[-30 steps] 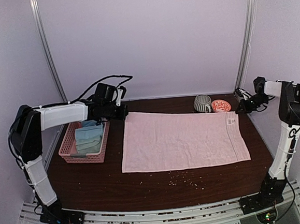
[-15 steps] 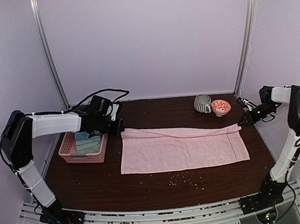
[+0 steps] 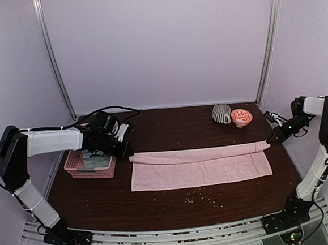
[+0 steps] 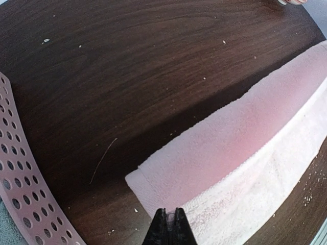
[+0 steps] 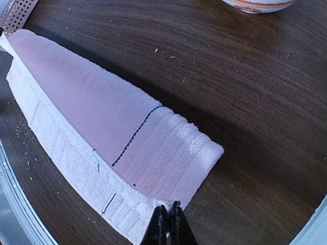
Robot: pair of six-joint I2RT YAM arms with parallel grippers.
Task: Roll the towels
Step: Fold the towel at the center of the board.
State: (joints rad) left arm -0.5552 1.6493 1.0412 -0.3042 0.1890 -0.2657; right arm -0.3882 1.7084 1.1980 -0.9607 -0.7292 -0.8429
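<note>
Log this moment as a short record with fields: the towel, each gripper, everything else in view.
pink towel: laid out left to right, far edge folded over toward the near side, not yet rolled
left gripper: fingers shut on the towel's folded left corner
right gripper: fingers shut on the folded right corner
basket: pink, perforated, left of the towel
blue-green cloth: inside the basket, partly hidden by the left arm
striped mug: upright, far side
bowl: red-patterned, beside the mug
crumbs: scattered by the towel's near edge

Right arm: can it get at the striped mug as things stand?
Likely not yet: the right gripper is shut on the pink towel. The path isn't free either: the red bowl stands between the gripper and the striped mug.
</note>
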